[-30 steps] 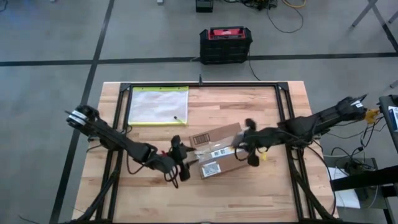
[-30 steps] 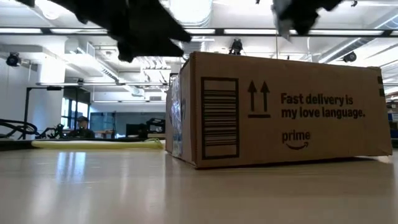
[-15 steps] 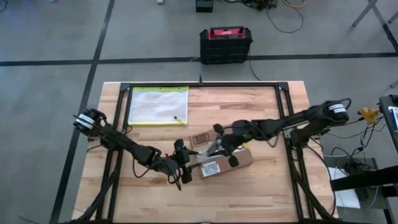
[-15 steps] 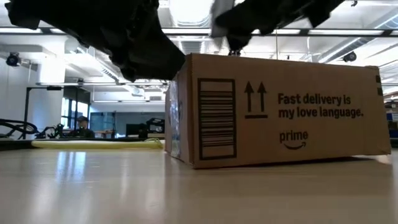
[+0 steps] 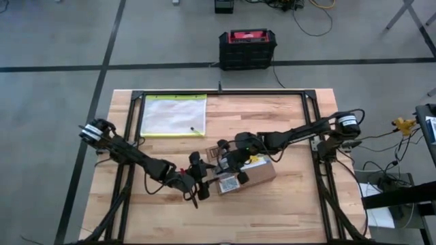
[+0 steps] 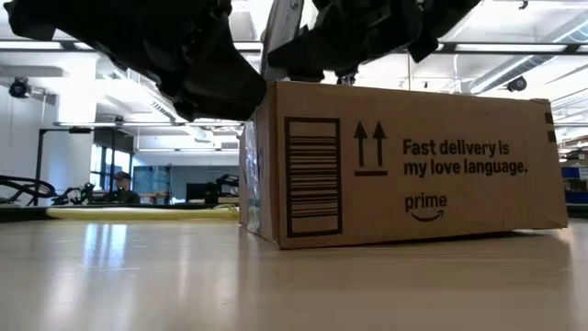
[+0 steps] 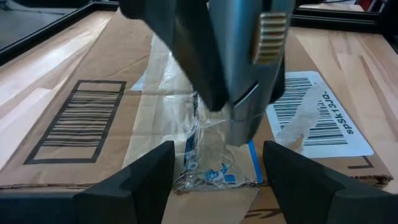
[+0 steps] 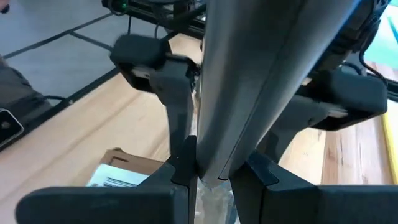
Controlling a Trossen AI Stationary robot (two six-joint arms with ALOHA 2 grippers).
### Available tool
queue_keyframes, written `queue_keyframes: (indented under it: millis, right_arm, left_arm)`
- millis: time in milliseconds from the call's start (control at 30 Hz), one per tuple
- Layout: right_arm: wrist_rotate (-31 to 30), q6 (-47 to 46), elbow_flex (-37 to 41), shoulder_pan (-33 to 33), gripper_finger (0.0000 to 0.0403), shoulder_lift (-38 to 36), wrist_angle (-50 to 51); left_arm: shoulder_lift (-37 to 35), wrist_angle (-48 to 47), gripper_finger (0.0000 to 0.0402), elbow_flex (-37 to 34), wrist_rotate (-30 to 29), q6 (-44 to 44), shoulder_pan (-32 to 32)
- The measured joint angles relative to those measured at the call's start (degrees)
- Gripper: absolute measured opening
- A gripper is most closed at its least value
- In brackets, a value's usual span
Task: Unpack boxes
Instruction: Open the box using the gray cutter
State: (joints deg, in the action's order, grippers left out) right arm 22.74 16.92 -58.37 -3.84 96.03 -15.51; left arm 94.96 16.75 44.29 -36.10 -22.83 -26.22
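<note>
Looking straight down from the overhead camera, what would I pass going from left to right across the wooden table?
Left arm's shoulder → clear pouch → left gripper → cardboard box → right arm's shoulder.

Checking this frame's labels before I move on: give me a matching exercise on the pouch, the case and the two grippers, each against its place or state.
Things:
1. pouch
2. case
3. left gripper
4. right gripper

Places or states:
A. shut on a grey tool, over the box
B. on the floor beyond the table
C. open, at the box's left end
D. flat on the table's far left part

Pairs: 1-D, 2-B, 3-C, 4-A
</note>
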Motion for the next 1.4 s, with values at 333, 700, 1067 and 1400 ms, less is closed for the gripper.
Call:
queue_keyframes:
  millis: [333,700,1067,1400]
  right_arm:
    - [0.2,2.6,0.2,0.9,0.0050,2.0,-3.2]
    - [0.9,3.3,0.7,1.7,0.0050,2.3,-3.5]
    - [1.3,1.9,0.9,2.0,0.0050,2.3,-4.4]
    - [1.2,1.6,3.0,2.5,0.0050,2.4,-4.9]
  left_arm:
    - [0.1,-0.6,0.0228,-0.1,0.7,-0.5,0.0]
    - [0.1,-1.3,0.0229,-0.1,1.0,-1.7,0.0]
    - [0.2,-1.3,0.0232,-0.1,1.1,-1.9,0.0]
    - [0.2,-1.9,0.0214,-0.1,1.5,-2.1,0.0]
